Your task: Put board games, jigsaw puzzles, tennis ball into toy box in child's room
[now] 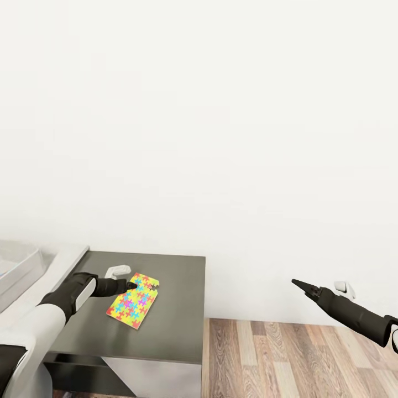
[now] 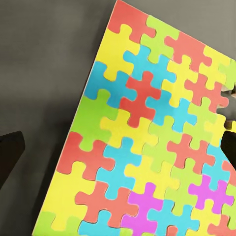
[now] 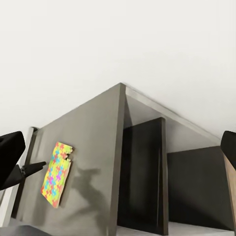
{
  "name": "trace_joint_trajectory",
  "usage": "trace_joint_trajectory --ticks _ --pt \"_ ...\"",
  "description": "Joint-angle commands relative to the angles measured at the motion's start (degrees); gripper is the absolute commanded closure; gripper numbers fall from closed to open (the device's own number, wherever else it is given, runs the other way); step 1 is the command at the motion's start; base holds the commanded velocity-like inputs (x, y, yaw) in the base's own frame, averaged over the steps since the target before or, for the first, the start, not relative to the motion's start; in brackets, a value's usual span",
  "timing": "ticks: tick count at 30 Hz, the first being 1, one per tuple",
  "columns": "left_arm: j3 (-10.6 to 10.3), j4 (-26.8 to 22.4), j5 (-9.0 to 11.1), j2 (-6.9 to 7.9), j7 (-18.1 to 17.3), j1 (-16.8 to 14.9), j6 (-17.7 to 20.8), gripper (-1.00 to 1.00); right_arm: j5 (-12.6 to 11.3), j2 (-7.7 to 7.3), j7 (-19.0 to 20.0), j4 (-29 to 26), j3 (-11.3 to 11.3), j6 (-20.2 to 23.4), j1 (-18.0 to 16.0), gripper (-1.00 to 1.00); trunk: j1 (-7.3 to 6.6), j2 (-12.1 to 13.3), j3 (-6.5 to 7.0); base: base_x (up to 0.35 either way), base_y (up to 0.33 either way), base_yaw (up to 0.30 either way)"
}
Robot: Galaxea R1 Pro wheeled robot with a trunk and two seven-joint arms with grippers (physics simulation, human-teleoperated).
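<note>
One jigsaw puzzle (image 1: 133, 303), a sheet of bright yellow, pink, blue and green pieces, is on the dark-grey cabinet top (image 1: 171, 298). It lies flat. My left gripper (image 1: 145, 284) is open at the puzzle's left long edge, near its far end, with one fingertip on each side. In the left wrist view the puzzle (image 2: 152, 142) sits between two widely spread fingers (image 2: 10, 157). The pale grey toy box (image 1: 19, 262) stands on the white-grey table (image 1: 63, 257) at the far left. My right gripper (image 1: 296, 283) is open and empty over the floor.
The cabinet (image 3: 93, 142) stands against a plain white wall, with dark open compartments (image 3: 142, 172) on its side. Wood-plank floor (image 1: 298, 359) lies to its right. The table butts against the cabinet's left edge.
</note>
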Motion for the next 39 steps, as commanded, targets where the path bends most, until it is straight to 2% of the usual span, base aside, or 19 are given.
trace_joint_trajectory --ticks 1,18,29,39 --pt "-0.4 -0.1 0.6 0.06 0.1 0.0 0.3 -1.0 0.4 0.01 0.5 0.0 -0.1 0.3 -0.1 -1.0 0.01 -0.1 -0.14 0.0 0.0 0.0" --pt "-0.4 -0.1 0.6 0.05 0.1 0.0 0.3 -1.0 0.4 0.01 0.4 0.0 0.0 0.3 -0.1 -1.0 0.01 -0.1 -1.55 0.0 0.0 0.0" --pt "-0.4 -0.1 0.6 0.05 -0.2 0.0 0.3 -1.0 0.4 0.01 0.4 0.0 -0.1 0.3 -0.1 -1.0 0.01 -0.1 -1.66 0.0 0.0 0.0" --pt "-0.4 -0.1 0.5 0.05 -2.7 0.0 0.3 -1.0 0.4 0.01 0.4 0.0 0.0 0.3 -0.1 -1.0 0.01 -0.1 -1.66 0.0 -0.119 0.0"
